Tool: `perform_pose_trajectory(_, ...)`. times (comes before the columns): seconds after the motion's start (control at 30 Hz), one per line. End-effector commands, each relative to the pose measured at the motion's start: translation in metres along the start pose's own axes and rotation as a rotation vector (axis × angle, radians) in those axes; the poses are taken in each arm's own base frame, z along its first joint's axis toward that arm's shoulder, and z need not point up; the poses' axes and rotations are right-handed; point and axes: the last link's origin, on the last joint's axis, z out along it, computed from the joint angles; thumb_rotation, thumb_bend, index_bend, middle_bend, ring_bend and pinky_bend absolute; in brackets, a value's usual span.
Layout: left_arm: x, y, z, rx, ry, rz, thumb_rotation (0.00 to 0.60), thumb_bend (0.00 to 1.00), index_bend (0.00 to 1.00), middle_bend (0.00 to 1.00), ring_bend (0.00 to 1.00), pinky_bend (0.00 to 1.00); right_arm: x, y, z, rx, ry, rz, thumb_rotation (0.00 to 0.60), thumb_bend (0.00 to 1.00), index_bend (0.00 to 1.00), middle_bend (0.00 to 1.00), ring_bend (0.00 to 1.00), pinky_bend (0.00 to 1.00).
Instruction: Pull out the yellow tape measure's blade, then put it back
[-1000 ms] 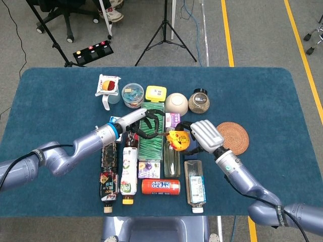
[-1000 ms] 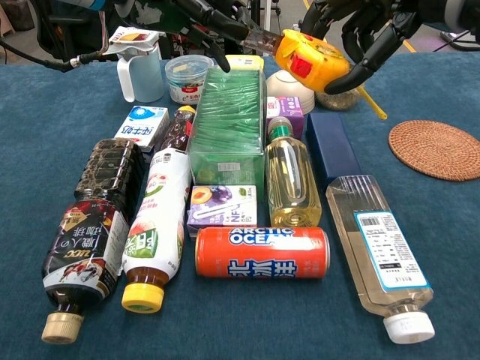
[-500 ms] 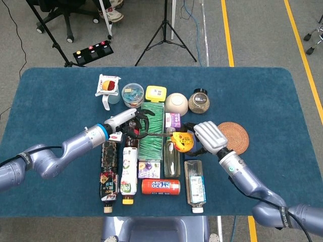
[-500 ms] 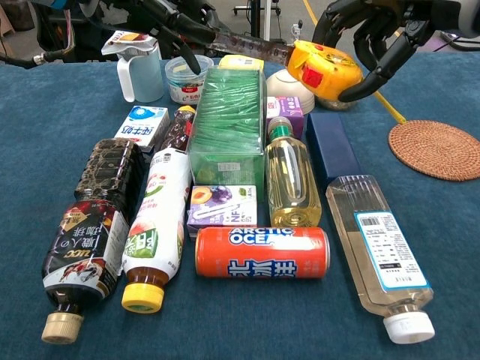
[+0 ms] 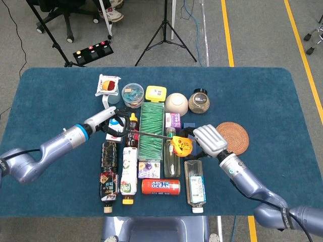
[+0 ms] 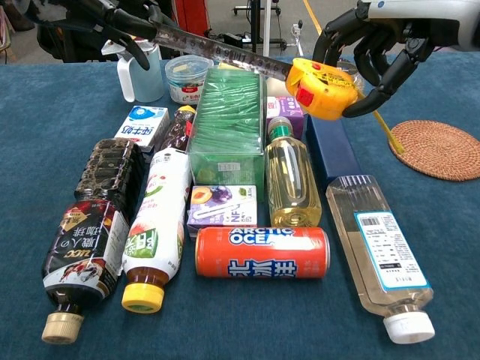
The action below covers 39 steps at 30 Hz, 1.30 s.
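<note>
At centre frame in the head view, the right hand grips the yellow tape measure, holding it above a clear bottle of yellow liquid. In the chest view the case hangs at upper right, black fingers wrapped around it. Its blade stretches diagonally toward the upper left of that view, passing over the green packet and ending at the left hand, whose fingers close on the blade's end above the small white-and-blue carton.

Crowded goods fill the blue table beneath the span: a dark coffee bottle, a peach drink bottle, an orange Arctic Ocean can and a clear flat bottle lying along the lower part of the frame. A woven coaster sits just right of the right hand. A yellow-lidded box, a cream bowl and a jar line the far row.
</note>
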Motion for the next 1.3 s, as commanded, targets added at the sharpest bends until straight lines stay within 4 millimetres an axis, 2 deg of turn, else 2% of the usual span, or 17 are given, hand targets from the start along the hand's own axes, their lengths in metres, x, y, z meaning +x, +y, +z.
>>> perform_pose_trajectory(0.03,0.012,-0.013,-0.014,0.017,0.034,-0.015,0.6,0.41,0.67,0.15,0.07,0.32,-0.002,0.0,0.0,0.0,-0.006,-0.001,0.6,0.2,0.63,0.6,0.67,0.7)
perform_pose_trajectory(0.23,0.014,-0.024,-0.025,0.022,0.036,-0.028,0.6,0.41,0.67,0.15,0.07,0.32,-0.004,0.0,0.0,-0.001,-0.006,0.017,0.6,0.2,0.64,0.61,0.69,0.71)
perform_pose_trajectory(0.47,0.017,-0.028,-0.03,0.013,0.033,-0.04,0.6,0.41,0.67,0.15,0.07,0.32,-0.005,0.004,0.001,-0.005,-0.006,0.024,0.6,0.22,0.66,0.63,0.71,0.73)
perform_pose_trajectory(1.3,0.055,-0.058,-0.067,0.076,0.126,-0.071,0.6,0.41,0.67,0.15,0.07,0.32,-0.004,0.023,-0.001,-0.03,-0.027,0.031,0.6,0.23,0.68,0.65,0.73,0.74)
